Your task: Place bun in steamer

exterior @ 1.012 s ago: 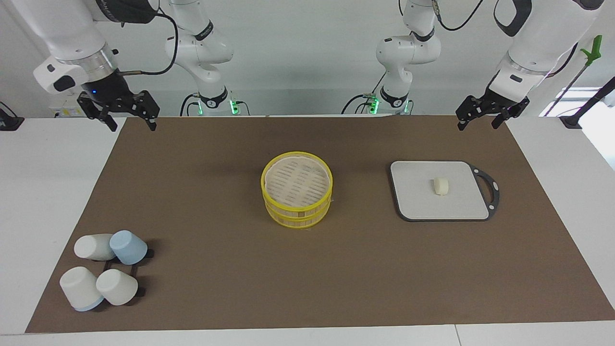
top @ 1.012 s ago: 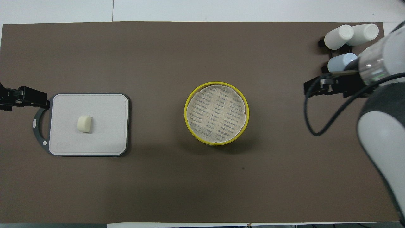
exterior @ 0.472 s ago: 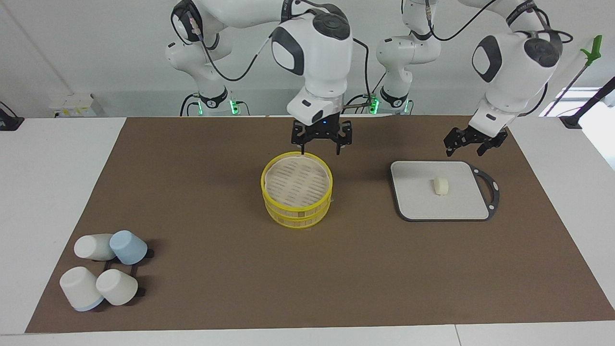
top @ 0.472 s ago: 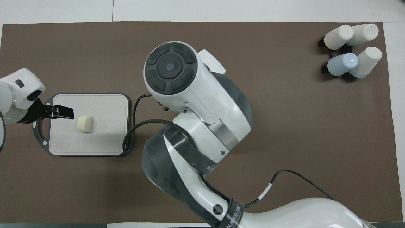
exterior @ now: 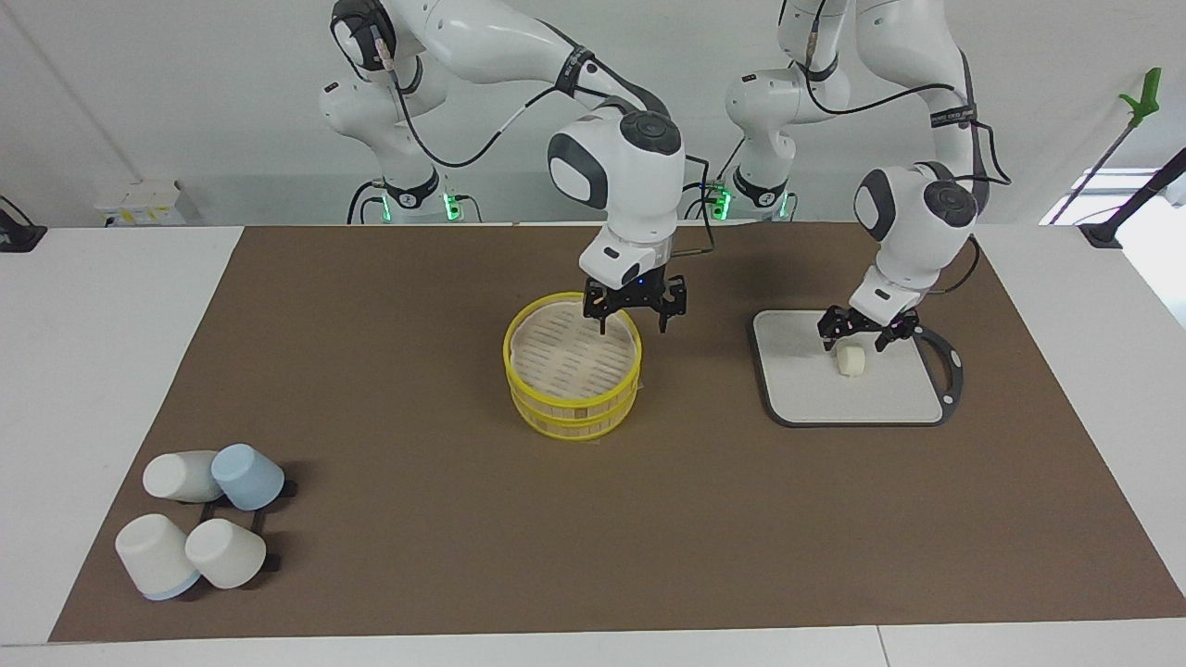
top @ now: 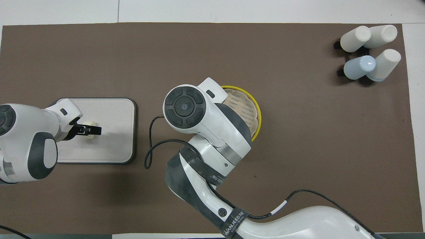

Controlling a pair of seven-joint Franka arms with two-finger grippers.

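The bun (exterior: 851, 362) lies on the flat grey board (exterior: 806, 394). My left gripper (exterior: 854, 337) hangs just above it, open, with a finger on each side, not holding it. In the overhead view the left gripper (top: 90, 130) covers most of the bun. The steamer (exterior: 511, 363), with yellow rims and a printed paper liner on its floor, stands mid-table and has nothing else in it. My right gripper (exterior: 634, 321) is open and empty, low over the steamer's rim on the side nearer the robots, toward the left arm's end. In the overhead view the right arm hides most of the steamer (top: 257, 113).
Several white and blue cups (exterior: 206, 517) lie on a small black rack at the right arm's end, farther from the robots; they also show in the overhead view (top: 368, 49). The board (top: 114, 139) has a dark handle loop (exterior: 950, 366). A brown mat covers the table.
The right arm swung in from the table's end, and both arms came down. The right gripper moved to the steamer's rim. The left gripper descended over the bun. Bun and steamer have not moved.
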